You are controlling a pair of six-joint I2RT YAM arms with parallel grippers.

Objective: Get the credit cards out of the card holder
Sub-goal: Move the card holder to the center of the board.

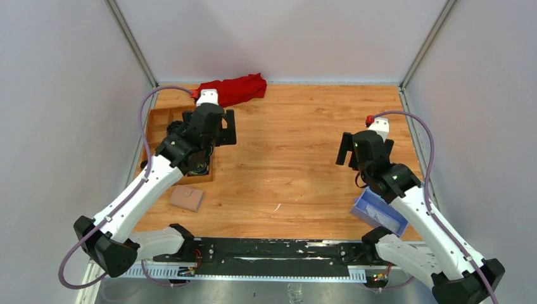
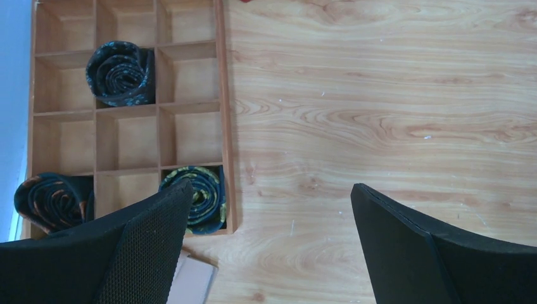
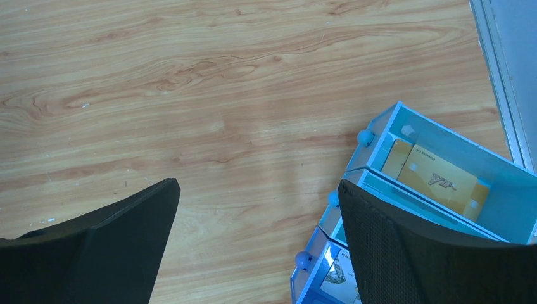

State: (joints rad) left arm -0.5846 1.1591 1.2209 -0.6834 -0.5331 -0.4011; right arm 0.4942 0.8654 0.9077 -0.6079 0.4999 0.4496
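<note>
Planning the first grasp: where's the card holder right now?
Top view, left side: the card holder lies flat just on the near side of the wooden tray, beside the left arm.

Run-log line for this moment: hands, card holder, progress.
left hand: open, empty, over tray edge | right hand: open, empty, near blue box | card holder: closed, on table, untouched | task: not started
</note>
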